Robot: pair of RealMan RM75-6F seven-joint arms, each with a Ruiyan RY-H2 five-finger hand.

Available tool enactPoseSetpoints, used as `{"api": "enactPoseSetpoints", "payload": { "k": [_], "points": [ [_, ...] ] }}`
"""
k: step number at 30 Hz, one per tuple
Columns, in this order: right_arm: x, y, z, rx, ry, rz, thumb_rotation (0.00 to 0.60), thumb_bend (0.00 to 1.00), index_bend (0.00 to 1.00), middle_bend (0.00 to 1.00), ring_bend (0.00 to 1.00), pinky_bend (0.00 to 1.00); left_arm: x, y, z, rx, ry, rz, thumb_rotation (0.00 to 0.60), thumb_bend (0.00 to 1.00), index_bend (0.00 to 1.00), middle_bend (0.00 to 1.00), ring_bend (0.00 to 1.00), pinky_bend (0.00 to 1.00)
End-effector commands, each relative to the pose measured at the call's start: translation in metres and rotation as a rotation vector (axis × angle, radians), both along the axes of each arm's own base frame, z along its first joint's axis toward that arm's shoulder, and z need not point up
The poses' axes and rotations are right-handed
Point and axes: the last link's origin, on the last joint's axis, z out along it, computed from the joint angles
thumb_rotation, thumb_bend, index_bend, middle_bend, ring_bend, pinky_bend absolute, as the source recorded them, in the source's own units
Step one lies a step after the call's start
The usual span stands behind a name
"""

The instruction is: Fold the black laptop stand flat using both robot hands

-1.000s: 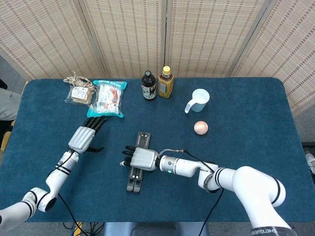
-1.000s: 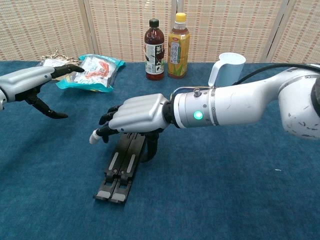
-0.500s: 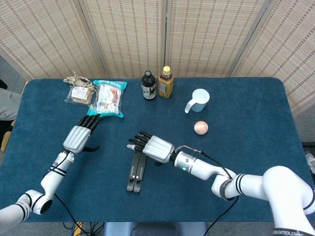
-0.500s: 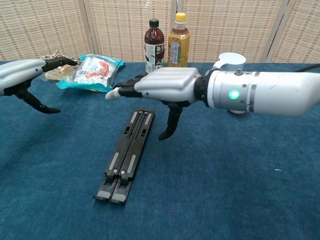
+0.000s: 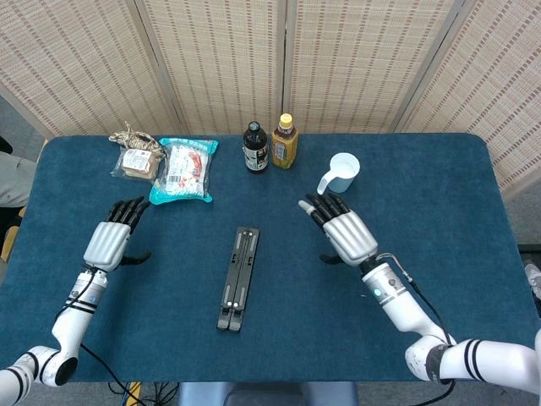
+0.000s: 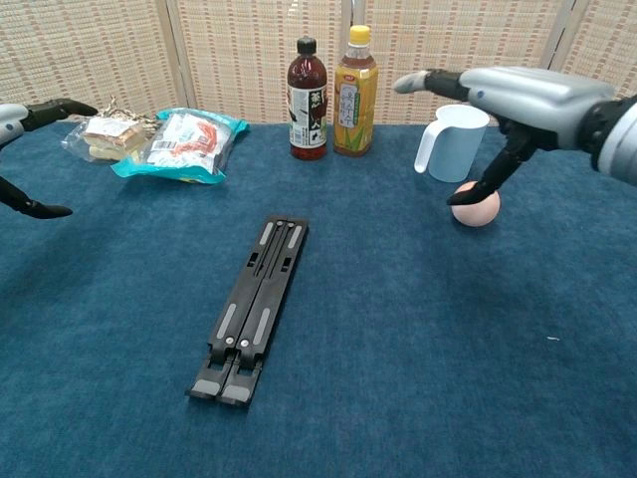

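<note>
At the left edge of the table my left hand hovers with fingers apart, holding nothing, well away from the work. Beyond it lie two snack packets (one tied with string, one in a teal wrapper). Near the middle of the blue table sits the black laptop stand, closed into a long narrow bar and lying flat on the cloth, touched by neither hand. It looks like stiff hinged metal or hard plastic — light, rigid and probably a bit slick — so I would press on the broad rails near each end rather than pinch the thin edges, and mind the hinges. Behind it stand a dark bottle and a yellow-capped bottle. Further right are the pale blue cup and a small pinkish ball. My right hand is raised above that side, open and empty.

A second ago this hand rested on the stand; since then it has lifted off and swung right, and the left has drawn back too — the folding looks done.
</note>
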Motion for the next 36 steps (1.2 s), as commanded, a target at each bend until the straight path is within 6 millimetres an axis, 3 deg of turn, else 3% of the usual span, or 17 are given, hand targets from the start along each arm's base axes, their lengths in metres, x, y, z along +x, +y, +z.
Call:
{"api": "enactPoseSetpoints", "payload": {
  "k": [1, 11, 23, 36],
  "points": [
    [-0.017, 0.011, 0.016, -0.057, 0.013, -0.06, 0.6, 0.05, 0.0, 0.0, 0.0, 0.0, -0.007, -0.01, 0.013, 0.04, 0.009, 0.028, 0.6, 0.13, 0.01, 0.0, 0.0, 0.01],
    [-0.058, 0.061, 0.05, -0.159, 0.075, -0.208, 0.6, 0.05, 0.0, 0.0, 0.0, 0.0, -0.017, -0.045, 0.042, 0.113, 0.038, 0.068, 0.6, 0.13, 0.02, 0.0, 0.0, 0.01],
    [-0.097, 0.123, 0.082, -0.267, 0.065, -0.41, 0.6, 0.05, 0.0, 0.0, 0.0, 0.0, -0.02, -0.093, 0.063, 0.167, 0.059, 0.129, 0.6, 0.13, 0.03, 0.0, 0.0, 0.01],
    [-0.096, 0.148, 0.093, -0.337, 0.039, -0.429, 0.6, 0.05, 0.0, 0.0, 0.0, 0.0, -0.016, -0.128, 0.067, 0.187, 0.063, 0.163, 0.6, 0.13, 0.03, 0.0, 0.0, 0.01]
  ]
}}
